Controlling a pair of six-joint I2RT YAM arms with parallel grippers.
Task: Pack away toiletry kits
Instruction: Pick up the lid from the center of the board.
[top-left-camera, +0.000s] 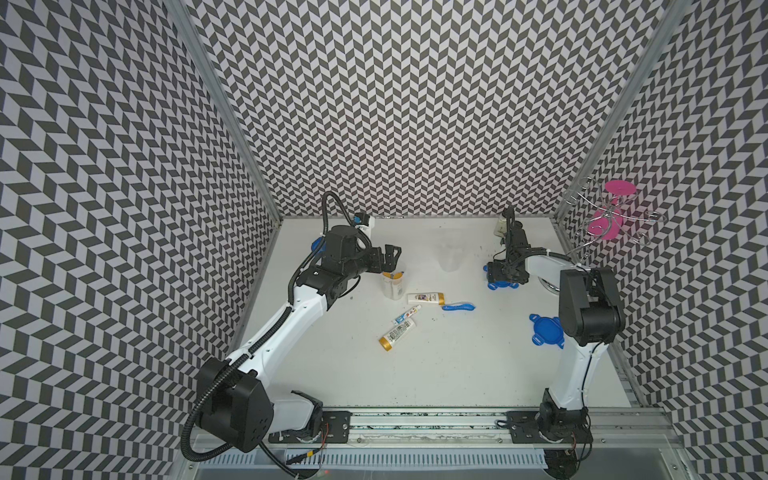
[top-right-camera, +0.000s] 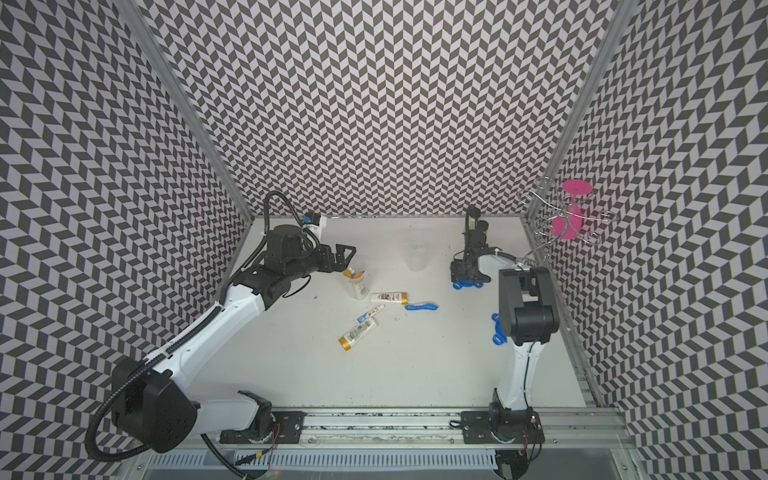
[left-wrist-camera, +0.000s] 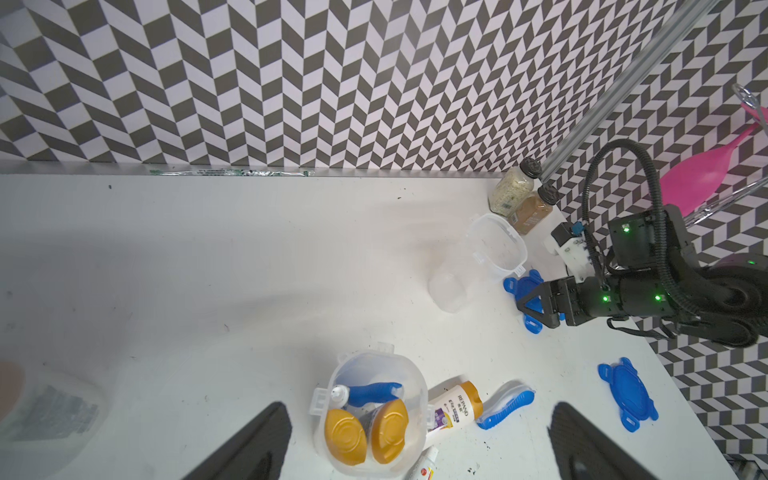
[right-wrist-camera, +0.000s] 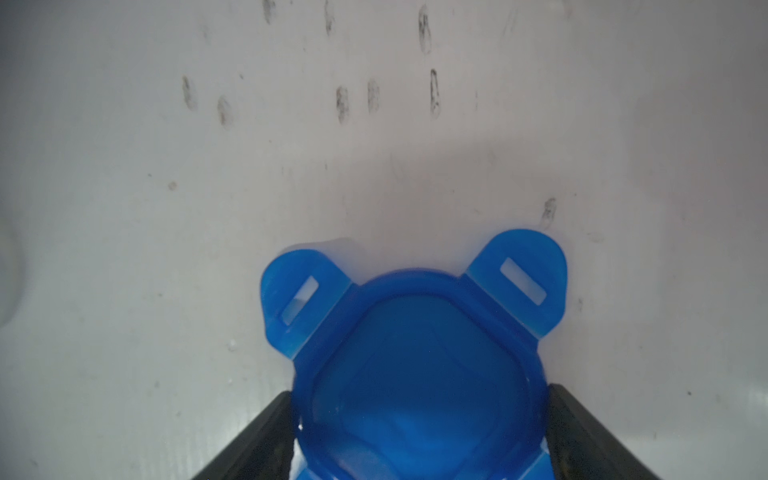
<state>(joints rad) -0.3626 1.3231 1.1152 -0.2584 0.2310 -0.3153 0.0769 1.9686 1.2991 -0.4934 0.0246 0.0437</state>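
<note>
An open clear cup (top-left-camera: 392, 286) (left-wrist-camera: 370, 415) holds two gold-capped tubes and a blue toothbrush. My left gripper (top-left-camera: 392, 252) (left-wrist-camera: 419, 409) hangs open high above the table, fingers clear of the cup. Beside the cup lie a white tube with a gold cap (top-left-camera: 424, 298), a blue toothbrush (top-left-camera: 458, 307), a toothpaste tube (top-left-camera: 406, 314) and another gold-capped tube (top-left-camera: 397, 332). An empty clear cup (top-left-camera: 451, 257) stands further back. My right gripper (top-left-camera: 500, 279) (right-wrist-camera: 419, 392) is down on the table, shut on a blue lid (right-wrist-camera: 415, 374), both fingers against its rim.
A second blue lid (top-left-camera: 545, 330) lies near the right arm's elbow. Two black-capped spice jars (left-wrist-camera: 519, 199) stand in the back right corner. A wire stand with pink discs (top-left-camera: 615, 216) hangs on the right wall. Another clear cup (left-wrist-camera: 50, 411) shows blurred near the left arm.
</note>
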